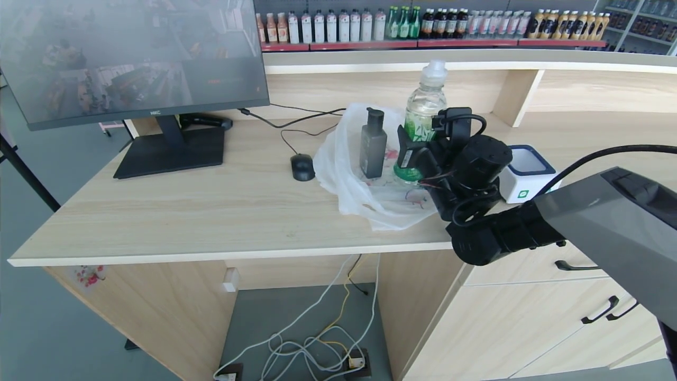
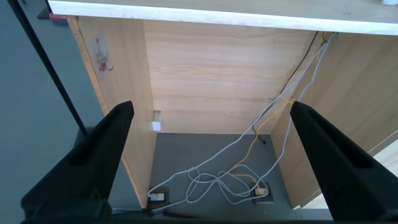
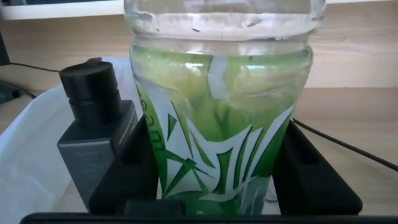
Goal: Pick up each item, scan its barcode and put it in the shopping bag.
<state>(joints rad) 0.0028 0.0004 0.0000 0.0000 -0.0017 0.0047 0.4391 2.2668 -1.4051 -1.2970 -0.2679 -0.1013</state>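
Clear green-labelled plastic bottle point(image 1: 423, 111) stands upright on the white plastic shopping bag point(image 1: 338, 180) — long axis vertical, label pinched by the right gripper point(image 3: 221, 180) — with the white box-shaped scanner point(image 1: 521, 190) near on its right.

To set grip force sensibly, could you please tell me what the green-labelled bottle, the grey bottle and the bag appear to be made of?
Green-labelled bottle: clear glossy plastic, probably; see-through walls. Grey bottle: matte opaque plastic, seemingly; no glare. Bag: thin translucent white film, crumpled.
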